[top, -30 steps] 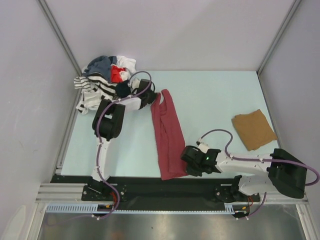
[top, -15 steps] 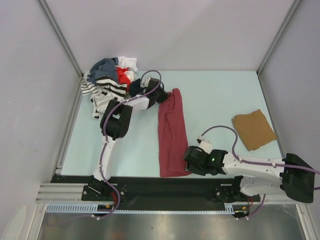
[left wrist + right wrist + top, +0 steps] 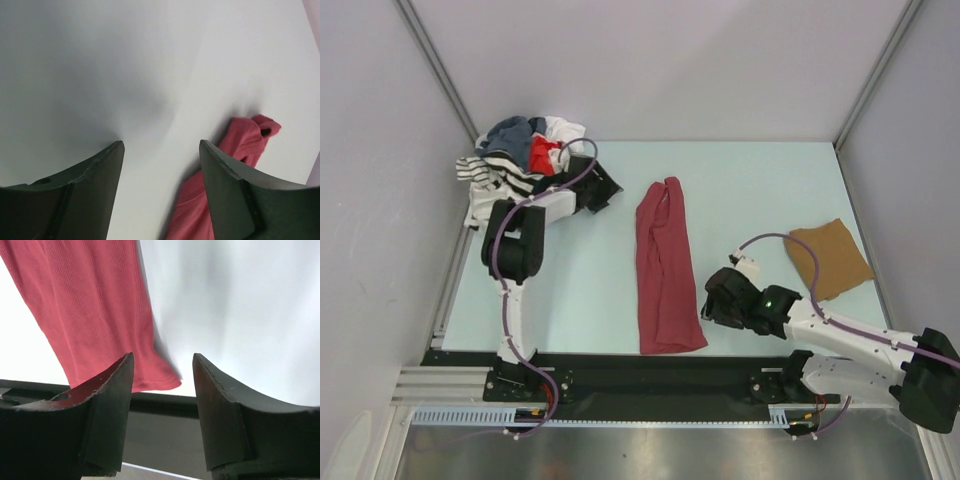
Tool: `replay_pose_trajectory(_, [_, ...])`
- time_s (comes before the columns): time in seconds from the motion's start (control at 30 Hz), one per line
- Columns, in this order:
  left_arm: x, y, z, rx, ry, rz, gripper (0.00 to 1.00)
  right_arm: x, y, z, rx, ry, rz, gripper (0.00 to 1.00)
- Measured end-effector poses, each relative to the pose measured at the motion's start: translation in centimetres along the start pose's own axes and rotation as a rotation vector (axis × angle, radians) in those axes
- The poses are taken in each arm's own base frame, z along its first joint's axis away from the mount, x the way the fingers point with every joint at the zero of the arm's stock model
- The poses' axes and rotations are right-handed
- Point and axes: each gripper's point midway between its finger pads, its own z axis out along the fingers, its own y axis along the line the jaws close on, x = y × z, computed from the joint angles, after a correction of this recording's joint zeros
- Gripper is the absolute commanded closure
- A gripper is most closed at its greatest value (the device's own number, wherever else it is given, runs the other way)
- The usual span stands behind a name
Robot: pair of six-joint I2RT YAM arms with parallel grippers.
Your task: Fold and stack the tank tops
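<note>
Bright even light; wrist views glare white, with the maroon tank top (image 3: 245, 140) softly blurred.

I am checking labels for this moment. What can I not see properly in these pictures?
Clothes pile, top view: crumpled, too small to tell pieces apart; the left arm covers one side.
Maroon top, right wrist view: cut off by the upper edge.
Tan top, top view: a cable crosses its corner; layers underneath hidden.

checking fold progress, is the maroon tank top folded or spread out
Folded lengthwise: the maroon tank top lies as one long narrow strip, straps at the far end.
</note>
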Motion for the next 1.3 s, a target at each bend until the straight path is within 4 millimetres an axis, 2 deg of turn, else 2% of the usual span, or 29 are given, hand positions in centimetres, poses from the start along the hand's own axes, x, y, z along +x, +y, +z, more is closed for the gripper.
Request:
replay_pose_trajectory(0.13, [-3.4, 3.4, -1.2, -0.024, -0.013, -0.038, 0.28, -1.0, -0.4, 0.5, 0.004, -0.002, -0.022, 0.44])
replay_pose_trajectory(0.27, [-5.3, 5.3, -1.9, -0.059, -0.033, -0.016, 0.28, -4.1, -0.5, 1.8, 0.002, -0.012, -0.019, 0.49])
replay_pose_trajectory(0.3, [-5.4, 5.5, -2.0, -0.061, -0.031, -0.005, 0.25, -5.4, -0.5, 2.2, -0.004, -0.018, -0.013, 0.51])
replay_pose_trajectory(0.33, [-5.4, 5.6, -2.1, -0.062, -0.029, 0.008, 0.15, -6.3, -0.2, 2.5, -0.016, -0.027, -0.009, 0.52])
replay_pose_trajectory(0.37, [-5.4, 5.7, -2.3, -0.06, -0.029, 0.023, 0.0, -7.3, 0.5, 3.0, -0.044, -0.036, -0.017, 0.52])
replay_pose_trajectory(0.47, [-5.0, 5.4, -3.5, -0.021, -0.01, 0.063, 0.0, -10.8, 1.1, 4.6, -0.093, -0.061, 0.004, 0.52])
replay_pose_trajectory(0.63, [-3.0, 6.0, -5.3, -0.015, 0.034, 0.115, 0.0, -15.7, 2.8, 8.3, -0.157, -0.063, 0.007, 0.53])
replay_pose_trajectory(0.73, [-1.6, 5.2, -6.2, 0.005, 0.053, 0.152, 0.03, -18.6, 4.2, 11.1, -0.208, -0.053, 0.012, 0.54])
replay_pose_trajectory(0.8, [0.1, 4.0, -6.8, 0.026, 0.073, 0.19, 0.04, -20.1, 4.7, 12.9, -0.24, -0.043, 0.021, 0.54])
replay_pose_trajectory(1.0, [5.1, -0.7, -7.4, 0.136, 0.151, 0.312, 0.05, -22.9, 5.2, 17.6, -0.3, -0.007, 0.046, 0.54])
replay_pose_trajectory(1.07, [5.7, -2.2, -6.8, 0.166, 0.168, 0.337, 0.05, -23.6, 5.3, 18.8, -0.315, 0.0, 0.053, 0.52])
replay_pose_trajectory(1.17, [5.7, -3.9, -5.0, 0.195, 0.17, 0.362, 0.05, -24.4, 5.6, 20.5, -0.34, 0.013, 0.06, 0.43])
replay_pose_trajectory(1.3, [5.7, -4.7, -2.1, 0.202, 0.172, 0.385, 0.05, -26.0, 6.9, 21.7, -0.397, 0.008, 0.056, 0.47])
